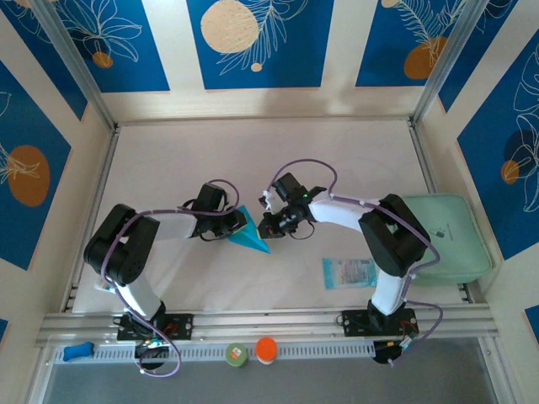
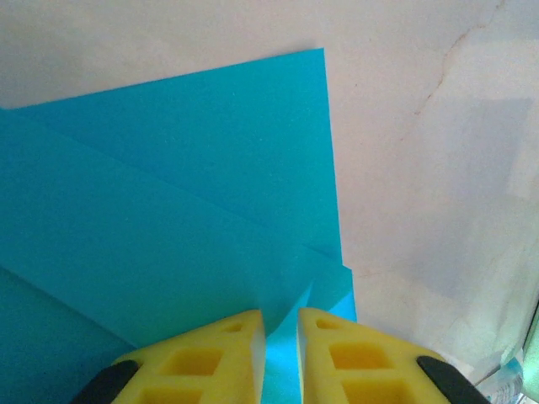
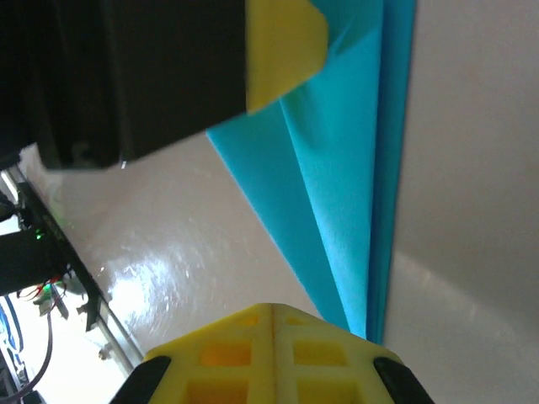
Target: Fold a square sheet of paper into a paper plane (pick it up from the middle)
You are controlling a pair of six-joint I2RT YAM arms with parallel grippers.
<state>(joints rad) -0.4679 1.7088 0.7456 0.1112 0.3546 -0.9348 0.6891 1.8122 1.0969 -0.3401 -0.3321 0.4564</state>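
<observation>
The table (image 1: 337,168) carries both arms, which meet near its middle. A mint-green bin stands at the right side and a pale printed packet (image 1: 348,272) sits near the right arm's base. Both are well apart from the work.

The sheet of paper (image 1: 250,233) lies between the two grippers, already folded to a pointed wedge. Its long axis runs from the left gripper (image 1: 232,220) diagonally toward the near edge and slightly right, ending in a sharp tip.

Left gripper: at the wide end of the paper. In the left wrist view its yellow fingers (image 2: 202,358) stand only a sliver apart, with a cyan edge in the gap. I judge them part open on the paper, not pinching it. The right wrist view supports this: a yellow pad (image 3: 282,46) bears on the sheet, which drapes away from it.

Right gripper (image 1: 269,227): just right of the tip end. Its fingers (image 3: 227,349) are pressed together with nothing between them. The wedge's tip (image 3: 364,320) runs down to the edge of one finger; whether they touch cannot be told.

Governing relation: the left arm is at one end, and the free tip lies directly before the closed right gripper. The next crease would likely be worked along that diagonal axis.
</observation>
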